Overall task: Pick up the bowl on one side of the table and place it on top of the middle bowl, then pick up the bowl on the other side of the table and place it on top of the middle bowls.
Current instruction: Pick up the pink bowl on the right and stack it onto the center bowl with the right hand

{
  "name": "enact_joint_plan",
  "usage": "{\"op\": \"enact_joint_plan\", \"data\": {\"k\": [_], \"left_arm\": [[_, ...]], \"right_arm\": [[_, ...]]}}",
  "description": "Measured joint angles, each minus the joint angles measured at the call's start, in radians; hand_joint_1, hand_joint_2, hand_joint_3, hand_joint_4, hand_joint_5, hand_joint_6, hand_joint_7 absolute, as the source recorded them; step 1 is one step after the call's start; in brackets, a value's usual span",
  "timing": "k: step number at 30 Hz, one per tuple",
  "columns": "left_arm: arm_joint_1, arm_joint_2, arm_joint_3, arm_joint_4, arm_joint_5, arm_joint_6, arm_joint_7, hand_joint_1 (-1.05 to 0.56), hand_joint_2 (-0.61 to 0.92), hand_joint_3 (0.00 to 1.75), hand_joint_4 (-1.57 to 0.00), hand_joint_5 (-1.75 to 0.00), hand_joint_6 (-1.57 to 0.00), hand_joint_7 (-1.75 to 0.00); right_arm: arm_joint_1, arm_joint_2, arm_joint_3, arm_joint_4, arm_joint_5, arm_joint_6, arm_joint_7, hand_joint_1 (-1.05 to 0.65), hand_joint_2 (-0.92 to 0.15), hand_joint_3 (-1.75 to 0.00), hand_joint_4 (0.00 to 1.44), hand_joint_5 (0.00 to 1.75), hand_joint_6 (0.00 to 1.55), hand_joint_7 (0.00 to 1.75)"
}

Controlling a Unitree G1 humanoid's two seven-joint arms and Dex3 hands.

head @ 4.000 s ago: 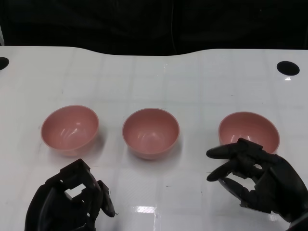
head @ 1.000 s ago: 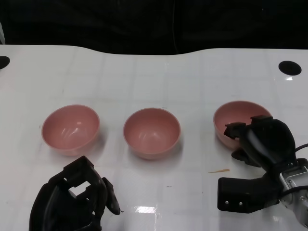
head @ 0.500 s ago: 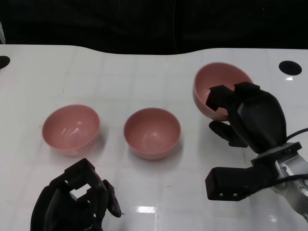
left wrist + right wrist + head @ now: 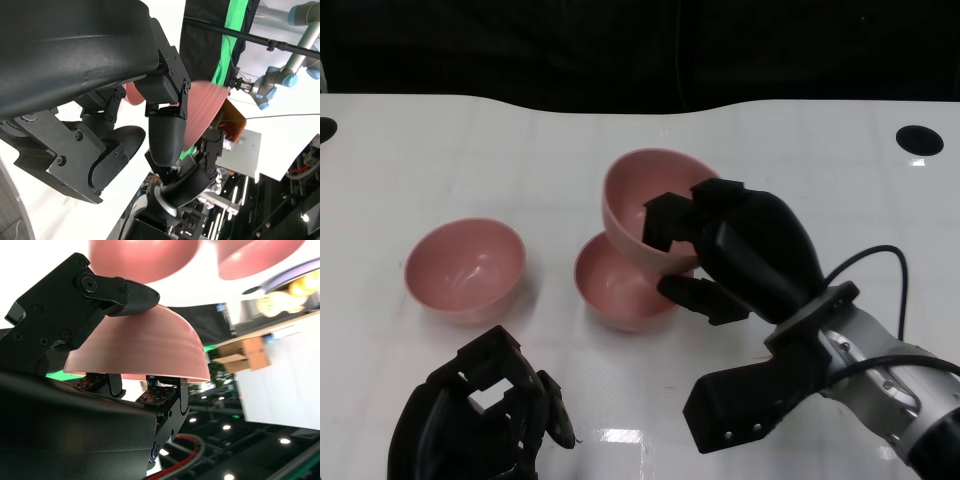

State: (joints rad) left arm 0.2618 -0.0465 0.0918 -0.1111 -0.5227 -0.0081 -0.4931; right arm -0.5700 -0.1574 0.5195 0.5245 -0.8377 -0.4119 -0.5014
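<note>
You are in the first step of the task. The right hand [image 4: 720, 255] grips the carried bowl [image 4: 645, 205] by its near rim, fingers hooked inside and the thumb under the outer wall. The bowl hangs tilted, above and overlapping the middle bowl [image 4: 615, 290]; whether the two touch cannot be told from the head view. The right wrist view shows the same grasp on the carried bowl [image 4: 145, 352], with the middle bowl [image 4: 142, 257] seen apart from it, which suggests a gap remains.

The left bowl [image 4: 465, 268] sits untouched on the white table [image 4: 440, 150], well apart from the middle bowl. The left hand [image 4: 480, 420] rests near the table's front edge, fingers curled inward and holding nothing.

Your next move, as judged from this, calls for levelling the carried bowl, centring it over the middle bowl, lowering it until it nests, then freeing the fingers from inside the rim without dragging the stack. The left bowl follows.

No brand, label or readable writing appears on the bowls, table or hands.
</note>
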Motion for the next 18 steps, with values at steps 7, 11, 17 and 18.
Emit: {"op": "enact_joint_plan", "data": {"k": [7, 11, 17, 18], "left_arm": [[-0.006, -0.002, -0.002, 0.009, -0.003, 0.0, 0.0, -0.06, 0.44, 1.32, -0.84, -1.67, -0.83, -1.43], [-0.006, -0.004, -0.005, 0.013, 0.0, -0.006, 0.0, -0.06, 0.44, 1.33, -0.84, -1.67, -0.83, -1.44], [-0.004, -0.005, -0.006, 0.014, 0.0, -0.018, 0.0, -0.07, 0.44, 1.3, -0.84, -1.67, -0.83, -1.44], [-0.003, -0.005, -0.006, 0.014, 0.0, -0.018, 0.0, -0.07, 0.44, 1.3, -0.85, -1.66, -0.83, -1.44]], "right_arm": [[-0.096, 0.067, 0.06, 0.199, -0.024, -0.019, -0.006, -0.21, -0.42, -1.24, 0.96, 1.75, 0.74, 1.75], [-0.156, 0.108, 0.087, 0.312, -0.04, -0.008, -0.01, -0.22, -0.43, -1.23, 0.94, 1.75, 0.71, 1.74], [-0.207, 0.155, 0.128, 0.453, -0.054, 0.008, -0.021, -0.23, -0.52, -1.08, 0.93, 1.75, 0.75, 1.66], [-0.212, 0.161, 0.137, 0.474, -0.056, 0.009, -0.027, -0.23, -0.52, -1.08, 0.93, 1.75, 0.75, 1.67]]}}
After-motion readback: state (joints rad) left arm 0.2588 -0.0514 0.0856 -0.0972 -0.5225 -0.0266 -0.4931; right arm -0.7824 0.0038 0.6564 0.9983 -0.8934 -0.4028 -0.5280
